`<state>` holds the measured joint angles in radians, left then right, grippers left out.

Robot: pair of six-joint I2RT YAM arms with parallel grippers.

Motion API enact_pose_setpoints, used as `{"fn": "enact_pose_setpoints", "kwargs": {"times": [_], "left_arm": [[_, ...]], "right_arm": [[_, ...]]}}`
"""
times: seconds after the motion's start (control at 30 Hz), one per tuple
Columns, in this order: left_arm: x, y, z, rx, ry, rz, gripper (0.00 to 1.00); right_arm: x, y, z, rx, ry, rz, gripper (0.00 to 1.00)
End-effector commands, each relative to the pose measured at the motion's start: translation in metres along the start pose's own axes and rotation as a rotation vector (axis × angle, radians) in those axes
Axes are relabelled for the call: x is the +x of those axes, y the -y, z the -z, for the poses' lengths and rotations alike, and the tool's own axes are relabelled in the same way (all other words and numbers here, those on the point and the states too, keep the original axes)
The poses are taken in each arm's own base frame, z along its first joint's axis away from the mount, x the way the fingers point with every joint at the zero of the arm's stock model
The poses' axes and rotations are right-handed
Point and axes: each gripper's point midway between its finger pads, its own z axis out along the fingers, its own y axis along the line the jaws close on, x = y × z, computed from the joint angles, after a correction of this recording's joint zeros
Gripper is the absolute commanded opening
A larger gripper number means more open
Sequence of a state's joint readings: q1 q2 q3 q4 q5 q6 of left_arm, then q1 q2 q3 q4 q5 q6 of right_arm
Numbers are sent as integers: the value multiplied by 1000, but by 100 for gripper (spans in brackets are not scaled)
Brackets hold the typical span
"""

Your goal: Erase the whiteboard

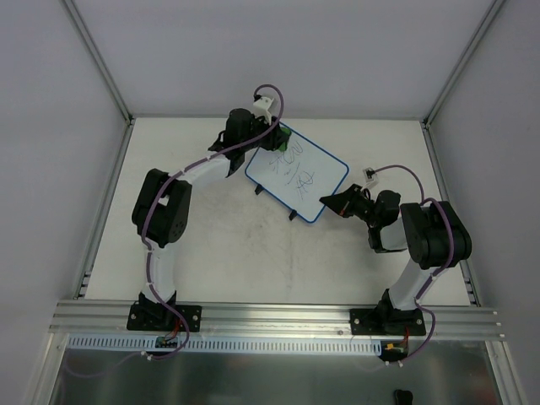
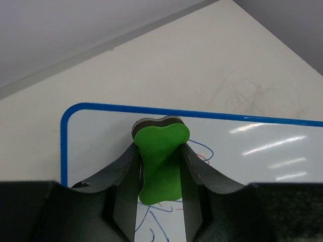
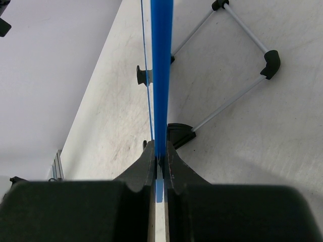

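The whiteboard (image 1: 297, 177) is a small white board with a blue rim and black feet, standing tilted mid-table with blue and red scribbles on its face. My left gripper (image 1: 274, 139) is at its far left corner, shut on a green bone-shaped eraser (image 2: 160, 161) whose dark felt side rests against the board (image 2: 252, 151) near the blue rim. My right gripper (image 1: 331, 202) is shut on the board's blue edge (image 3: 161, 75) at its near right corner, seen edge-on between the fingers (image 3: 146, 164).
A wire stand with black corner caps (image 3: 270, 63) props up the board from behind. Grey enclosure walls and aluminium posts (image 1: 101, 67) ring the table. A metal rail (image 1: 278, 316) runs along the near edge by the arm bases.
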<state>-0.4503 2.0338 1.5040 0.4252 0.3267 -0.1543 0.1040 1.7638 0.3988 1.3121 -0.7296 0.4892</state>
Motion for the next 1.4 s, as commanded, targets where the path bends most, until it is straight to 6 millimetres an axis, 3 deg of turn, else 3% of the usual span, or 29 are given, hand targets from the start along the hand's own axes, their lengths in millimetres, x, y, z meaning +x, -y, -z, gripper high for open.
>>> {"fn": "enact_pose_setpoints", "kwargs": {"times": [0.0,0.13,0.27,0.53,0.67,0.9,1.0,1.07,1.2,1.27,1.33,1.37], "left_arm": [[-21,12,-17,-4,83,-153,0],[-12,13,-28,-8,71,-146,0],[5,3,-36,-61,24,-129,0],[26,-1,-36,-94,-30,-113,0],[32,29,-36,-1,-48,-109,0],[58,95,-29,120,-101,-329,0],[70,104,-26,140,-136,-362,0],[74,101,-24,129,-151,-351,0],[71,73,-24,7,-155,-287,0],[66,46,-23,-51,-152,-217,0],[65,31,-21,-69,-149,-93,0],[60,10,-17,-101,-143,-52,0]], "right_arm": [[-33,-31,-3,-119,130,196,0],[-34,-32,-3,-120,130,198,0],[-34,-33,-3,-122,132,202,0],[-33,-35,-4,-128,130,206,0],[-33,-35,-3,-128,129,204,0],[-33,-35,-4,-128,129,201,0],[-34,-35,-3,-129,130,202,0],[-33,-35,-3,-129,128,200,0],[-33,-36,-4,-131,128,201,0],[-33,-36,-3,-132,127,203,0],[-32,-37,-2,-131,128,202,0],[-32,-37,-2,-132,127,203,0]]}}
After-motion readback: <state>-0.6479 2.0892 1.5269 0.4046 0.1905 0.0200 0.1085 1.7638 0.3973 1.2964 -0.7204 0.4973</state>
